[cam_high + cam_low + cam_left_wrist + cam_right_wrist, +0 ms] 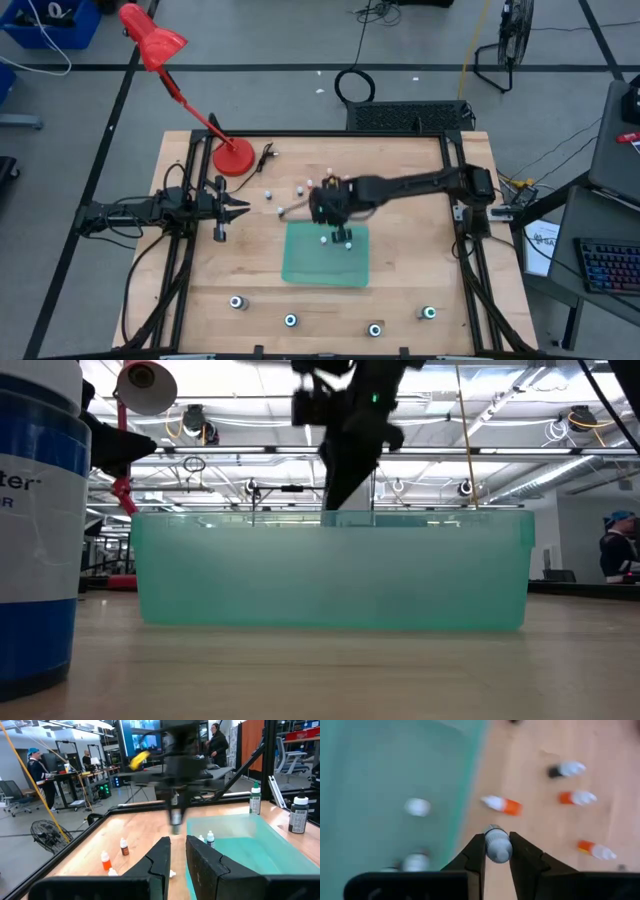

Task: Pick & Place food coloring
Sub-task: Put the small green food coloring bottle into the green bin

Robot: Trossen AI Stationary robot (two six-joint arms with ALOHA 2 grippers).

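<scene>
My right gripper (341, 236) hangs over the far edge of the green tray (325, 262), shut on one tiny whitish bottle (497, 845). Two tiny bottles (417, 806) stand inside the tray and also show in the left wrist view (210, 838). Several more tiny bottles, some orange-bodied, stand upright on the wood beyond the tray (502, 805) (298, 187). Four larger bottles, some with green or black caps, stand upright along the near edge (290, 320). My left gripper (238, 208) waits at the table's left, slightly open and empty (178, 857). My right gripper pinches the tiny bottle by its sides just below the cap (498, 851), between its two fingers. The fingers point down from above. The bottle is upright, cap up, and lifted clear, above the line where the tray's edge meets the wood.
A red desk lamp stands on its round base (234, 157) at the table's far left. One large bottle (35, 530) stands close to the low camera. People stand in the room beyond the table (218, 742). Bare wood lies left and right of the tray.
</scene>
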